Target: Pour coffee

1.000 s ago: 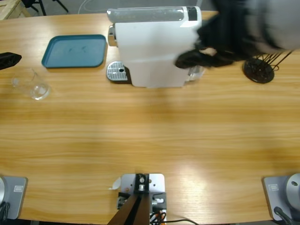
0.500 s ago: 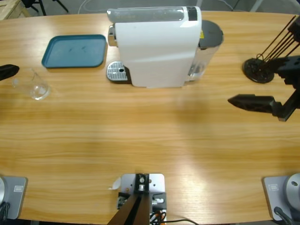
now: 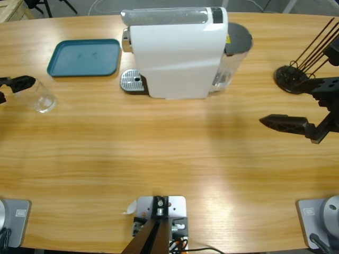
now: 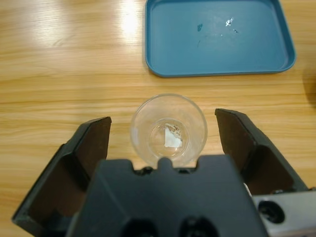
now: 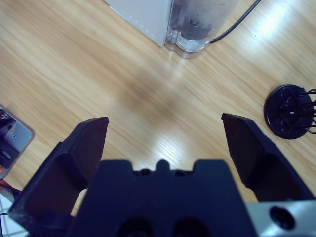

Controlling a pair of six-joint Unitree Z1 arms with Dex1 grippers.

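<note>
Left claw [image 4: 168, 143] is spread wide, released, with the empty glass [image 4: 168, 129] standing upright between its jaws, untouched, on the desk [image 3: 159, 153] just beside the blue tray [image 4: 217, 37]. Right claw [image 5: 165, 148] is also released, grasping nothing, hovering over bare desk near the coffee machine [image 3: 175, 53] and black stand [image 5: 290, 111].
</note>
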